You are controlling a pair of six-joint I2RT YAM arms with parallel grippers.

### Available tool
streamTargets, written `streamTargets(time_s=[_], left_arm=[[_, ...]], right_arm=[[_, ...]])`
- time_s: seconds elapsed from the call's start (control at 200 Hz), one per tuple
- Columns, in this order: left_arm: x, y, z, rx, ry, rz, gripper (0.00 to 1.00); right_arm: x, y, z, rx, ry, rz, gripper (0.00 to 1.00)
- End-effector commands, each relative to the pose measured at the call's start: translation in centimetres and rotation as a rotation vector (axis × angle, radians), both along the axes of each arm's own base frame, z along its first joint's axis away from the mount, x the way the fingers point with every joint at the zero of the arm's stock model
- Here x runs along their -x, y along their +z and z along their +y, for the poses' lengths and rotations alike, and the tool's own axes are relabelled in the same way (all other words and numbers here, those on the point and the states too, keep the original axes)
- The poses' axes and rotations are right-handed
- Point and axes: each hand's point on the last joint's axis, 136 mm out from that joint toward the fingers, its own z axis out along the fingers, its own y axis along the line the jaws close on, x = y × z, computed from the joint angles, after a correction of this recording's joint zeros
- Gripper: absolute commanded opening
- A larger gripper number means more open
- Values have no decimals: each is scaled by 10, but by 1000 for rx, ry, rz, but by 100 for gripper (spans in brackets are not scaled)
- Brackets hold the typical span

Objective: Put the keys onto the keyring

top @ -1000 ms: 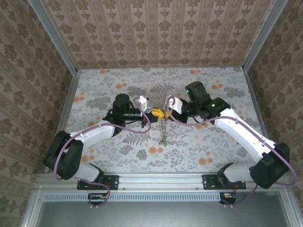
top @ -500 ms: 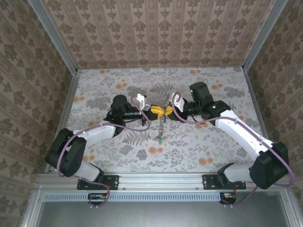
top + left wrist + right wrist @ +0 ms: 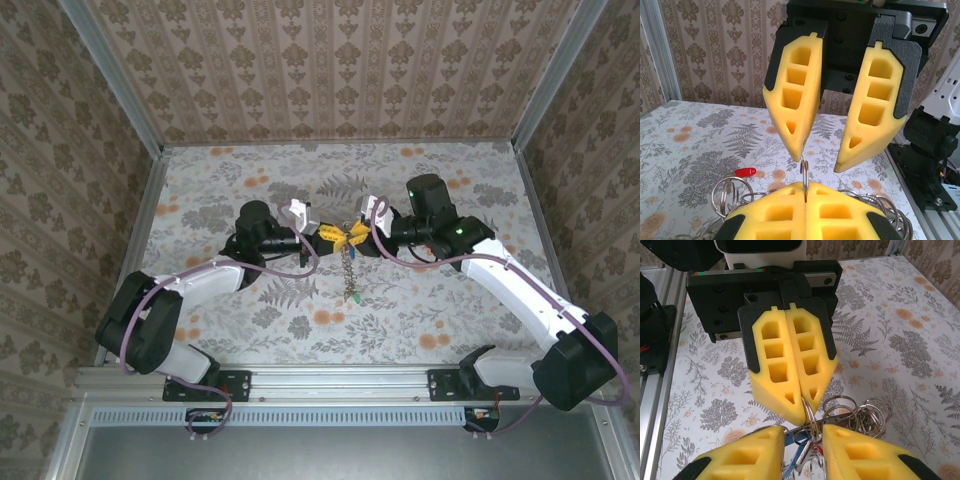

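Floral bench [image 3: 450,310], centre: left gripper [image 3: 805,192] at 9 o'clock stays clenched on the keyring [image 3: 803,172], while right gripper [image 3: 819,161] at 3 o'clock has just released, suggesting a threading step is done.

The top external camera sits high above and behind the keyring [image 3: 348,268] and looks down and forward over the whole bench [image 3: 430,320], so the keyring appears small and far off. The left wrist camera is very close to the keyring, just behind the left fingers [image 3: 775,215]. It faces almost level past the keyring to the right fingers [image 3: 795,105] and the wall [image 3: 715,50] beyond. The right wrist camera is just as near on the keyring's opposite side, tilted down toward the bench. All three views share the keyring and both pairs of fingers.
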Motion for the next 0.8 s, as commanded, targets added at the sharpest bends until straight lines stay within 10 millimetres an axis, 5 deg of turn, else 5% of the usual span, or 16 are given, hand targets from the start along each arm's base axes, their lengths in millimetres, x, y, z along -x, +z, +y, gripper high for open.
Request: streamTargets(time_s=[0.0, 0.205, 0.41, 0.795], left_arm=[[1, 20, 2, 32, -3, -75, 0], [-6, 2, 5, -79, 62, -83, 0], [-9, -21, 23, -256, 130, -112, 0], [2, -31, 49, -549, 81, -169, 0]], right_arm=[[0, 5, 0, -7, 7, 2, 25], [-21, -4, -13, 25, -153, 0, 27], [-46, -3, -49, -58, -442, 113, 30], [-63, -63, -92, -103, -781, 505, 31]])
